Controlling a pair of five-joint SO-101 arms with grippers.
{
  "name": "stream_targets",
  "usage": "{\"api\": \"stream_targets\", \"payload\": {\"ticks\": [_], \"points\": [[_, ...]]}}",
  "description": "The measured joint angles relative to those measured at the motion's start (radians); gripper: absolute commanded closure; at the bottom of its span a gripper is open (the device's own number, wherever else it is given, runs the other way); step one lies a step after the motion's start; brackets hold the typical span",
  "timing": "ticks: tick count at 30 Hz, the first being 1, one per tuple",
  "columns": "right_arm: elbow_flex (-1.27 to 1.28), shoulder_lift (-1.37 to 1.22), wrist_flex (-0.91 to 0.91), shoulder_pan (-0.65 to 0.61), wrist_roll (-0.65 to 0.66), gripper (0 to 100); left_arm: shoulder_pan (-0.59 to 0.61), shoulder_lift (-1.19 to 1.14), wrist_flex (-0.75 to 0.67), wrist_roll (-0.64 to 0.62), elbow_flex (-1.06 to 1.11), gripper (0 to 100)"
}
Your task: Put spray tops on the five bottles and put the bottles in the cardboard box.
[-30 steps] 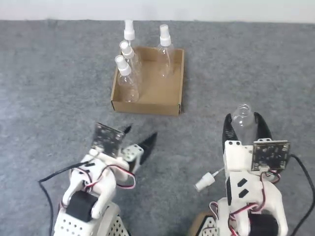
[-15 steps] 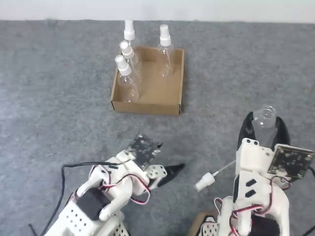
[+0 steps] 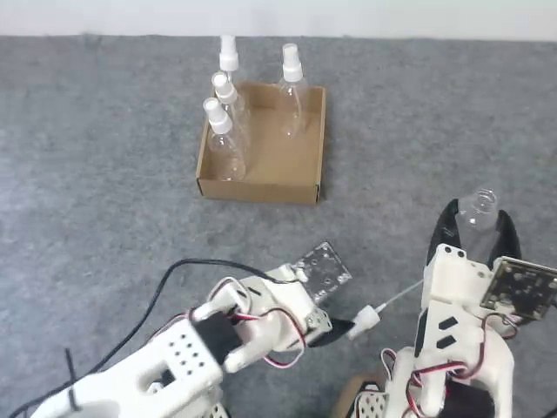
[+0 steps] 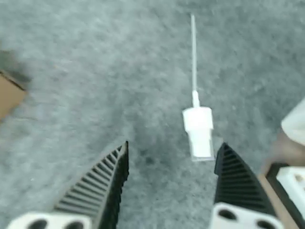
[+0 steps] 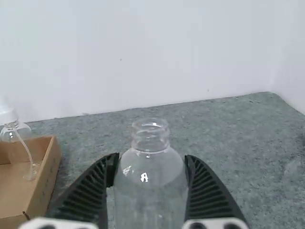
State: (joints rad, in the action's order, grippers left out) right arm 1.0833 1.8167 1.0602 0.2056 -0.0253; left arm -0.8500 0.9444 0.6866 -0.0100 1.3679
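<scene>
- The loose spray top (image 3: 364, 320) (image 4: 198, 131) lies on its side on the grey mat (image 3: 104, 174), its dip tube pointing away toward the right arm; it sits where it did a second ago.
- The left gripper (image 3: 341, 330) (image 4: 171, 152) has swung across from the left and now hangs spread open over the top, which lies just inside one finger, not yet pinched.
- The fifth bottle (image 3: 478, 209) (image 5: 150, 176), uncapped and upright, is clamped in the right gripper (image 3: 477, 218) (image 5: 151, 162), which has carried it a little to the right.
- Four capped bottles (image 3: 228, 131) stand in the cardboard box (image 3: 257, 190), unchanged.
- By my judgement, only this pick-up, the capping and one last placement remain.
</scene>
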Motion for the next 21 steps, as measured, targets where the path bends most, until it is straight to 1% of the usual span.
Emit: {"api": "stream_targets", "payload": {"ticks": [13,18,21], "points": [[0.0,0.0,0.0,0.0,0.0,96.5,-0.044,-0.442,-0.006,0.0,-0.242,73],[0.0,0.0,0.0,0.0,0.0,96.5,-0.081,-0.575,0.037,0.029,-0.334,73],[0.0,0.0,0.0,0.0,0.0,96.5,-0.081,-0.64,0.061,0.037,-0.385,76]]}}
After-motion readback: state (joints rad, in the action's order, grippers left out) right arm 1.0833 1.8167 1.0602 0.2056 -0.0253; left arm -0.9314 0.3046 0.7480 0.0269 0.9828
